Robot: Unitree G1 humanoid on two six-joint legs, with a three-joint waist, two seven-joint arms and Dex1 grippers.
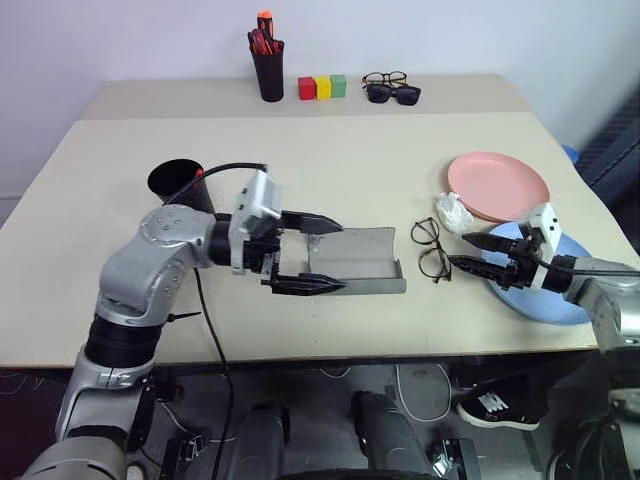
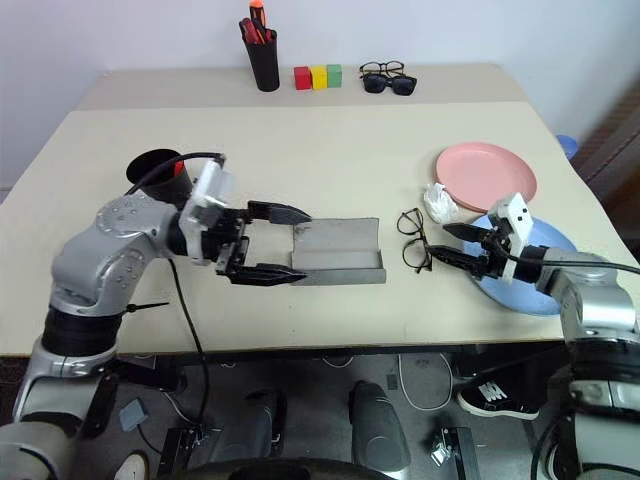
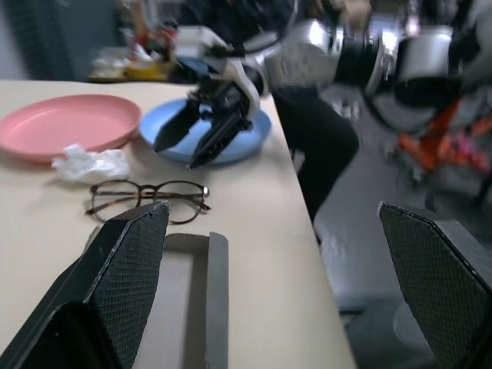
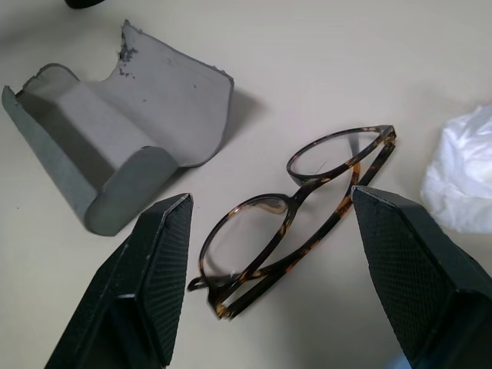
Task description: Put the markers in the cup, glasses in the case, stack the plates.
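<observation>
The grey case (image 1: pixel 355 262) lies open at mid-table, its lid (image 4: pixel 173 100) tipped back. My left gripper (image 1: pixel 338 258) hovers open over the case's left end, pointing right, with nothing between its fingers. The tortoiseshell-framed glasses (image 1: pixel 430 248) lie folded just right of the case. My right gripper (image 1: pixel 459 252) is open, its tips close to the glasses (image 4: pixel 300 215) and apart from them. The pink plate (image 1: pixel 497 185) sits at the right. The blue plate (image 1: pixel 550 300) lies beneath my right wrist. The black cup (image 1: pixel 178 183) stands behind my left arm, and a red-orange marker tip (image 1: pixel 199 172) shows at its rim.
A crumpled white tissue (image 1: pixel 455 212) lies between the glasses and the pink plate. At the back stand a black pen holder (image 1: pixel 267 70), three coloured blocks (image 1: pixel 322 87), black-framed spectacles (image 1: pixel 385 78) and sunglasses (image 1: pixel 393 94). The table's front edge (image 1: pixel 330 350) runs close below the case.
</observation>
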